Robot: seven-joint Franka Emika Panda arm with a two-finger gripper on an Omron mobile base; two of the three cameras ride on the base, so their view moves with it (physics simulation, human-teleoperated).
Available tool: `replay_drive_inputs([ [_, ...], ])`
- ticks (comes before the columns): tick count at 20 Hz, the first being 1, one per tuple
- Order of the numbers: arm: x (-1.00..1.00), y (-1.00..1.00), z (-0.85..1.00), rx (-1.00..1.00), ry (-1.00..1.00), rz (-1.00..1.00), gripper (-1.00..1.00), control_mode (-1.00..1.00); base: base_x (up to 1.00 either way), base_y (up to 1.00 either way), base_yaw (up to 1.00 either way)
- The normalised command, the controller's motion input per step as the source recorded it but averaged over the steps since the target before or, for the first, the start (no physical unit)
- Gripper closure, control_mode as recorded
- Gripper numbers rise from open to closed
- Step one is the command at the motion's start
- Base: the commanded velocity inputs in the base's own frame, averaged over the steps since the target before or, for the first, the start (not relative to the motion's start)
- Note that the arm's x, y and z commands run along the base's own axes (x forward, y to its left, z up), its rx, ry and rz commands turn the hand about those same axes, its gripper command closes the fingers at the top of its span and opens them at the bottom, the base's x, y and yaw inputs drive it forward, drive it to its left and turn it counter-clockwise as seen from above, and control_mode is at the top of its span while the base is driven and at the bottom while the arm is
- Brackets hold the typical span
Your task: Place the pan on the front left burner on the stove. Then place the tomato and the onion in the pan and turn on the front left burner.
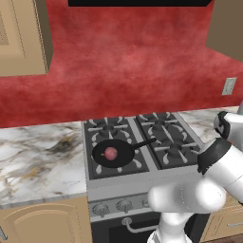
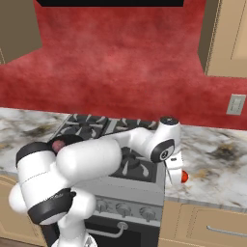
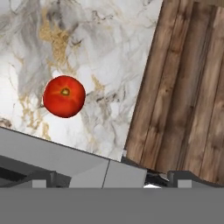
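The black pan (image 1: 118, 154) sits on the front left burner (image 1: 138, 165) of the stove (image 1: 142, 186), its handle pointing to the back right. The pink-mauve onion (image 1: 110, 153) lies inside it. The red tomato (image 3: 64, 96) rests on the marble counter just right of the stove, near the counter's front edge. My gripper (image 2: 173, 177) hangs above the counter beside the tomato (image 2: 184, 177), which peeks out at its right. In the hand view my gripper (image 3: 111, 178) is open with nothing between the fingers, and the tomato lies up and left of it.
Round grey knobs (image 1: 124, 205) line the stove front above the oven handle (image 1: 137, 227). Marble counter (image 1: 38, 161) runs on both sides. A wall outlet (image 2: 236, 104) is at the back right. Wooden floor (image 3: 188, 100) shows past the counter edge.
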Motion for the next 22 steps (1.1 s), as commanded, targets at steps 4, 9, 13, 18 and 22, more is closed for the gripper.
replay_drive_inputs([
  [4, 0.21, -0.13, -0.20, 0.00, -0.01, 0.03, -1.00, -1.00, 0.00, 0.00, 0.00],
  [9, 0.21, -0.16, -0.19, 0.00, 0.00, 0.03, -1.00, -1.00, 0.00, 0.00, 0.00],
  [13, 0.21, -0.10, -0.18, 0.00, 0.00, 0.02, -1.00, -1.00, 0.00, 0.00, 0.00],
  [18, 0.15, -0.07, -0.16, 0.00, 0.00, 0.01, -1.00, -1.00, 0.00, 0.00, 0.00],
  [22, 0.09, -0.14, -0.14, 0.00, 0.00, 0.01, -1.00, -1.00, 0.00, 0.00, 0.00],
])
